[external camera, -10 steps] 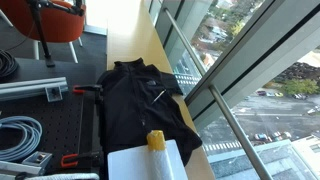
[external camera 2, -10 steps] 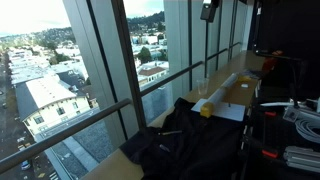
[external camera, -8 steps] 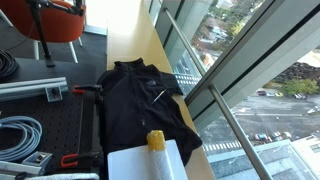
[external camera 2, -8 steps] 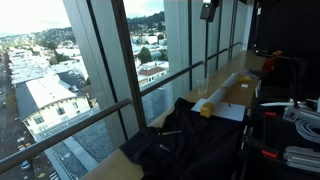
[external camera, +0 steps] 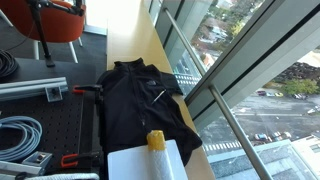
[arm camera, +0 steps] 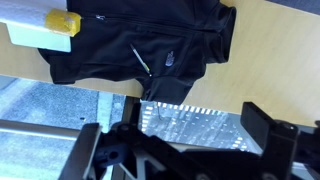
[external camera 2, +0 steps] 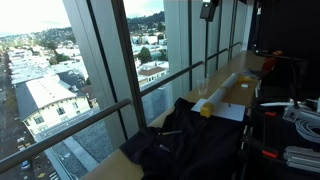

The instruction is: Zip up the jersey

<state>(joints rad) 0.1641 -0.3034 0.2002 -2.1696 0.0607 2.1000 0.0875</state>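
1. In the wrist view the hand (arm camera: 172,125) hangs high above the scene. Its two dark fingers are spread wide and there is nothing between them.

2. From the hand towards 12 o'clock, past a strip of window glass, lies the large black long-sleeved fabric jersey (arm camera: 140,40). It is spread flat on the pale wooden worktop (arm camera: 285,50), well apart from the fingers.

3. In that view the front zip runs sideways along the top of the jersey. The collar is at about 1 o'clock and the hem at about 11 o'clock. Whether the zip is open, or where its slider sits, is too small to tell.

4. A small pale mark (arm camera: 172,60) shows on the chest, and just beside it is a thin pale strip (arm camera: 143,58) that I cannot identify.

5. At 10 o'clock, touching the hem, is a white tube with a yellow cap (arm camera: 40,25).

6. In both exterior views the jersey (external camera: 135,105) (external camera 2: 175,140) lies beside the window glass.

7. Handling, as a judgement:
   - The cloth looks light, soft and limp, so it will likely bunch and slide on the smooth wood if pulled.
   - The place to take hold is the small stiff slider tab, pinched narrowly.
   - The pull should go straight along the teeth towards the collar.
   - The hem is weighted only by the tube, so the whole garment may drag along.
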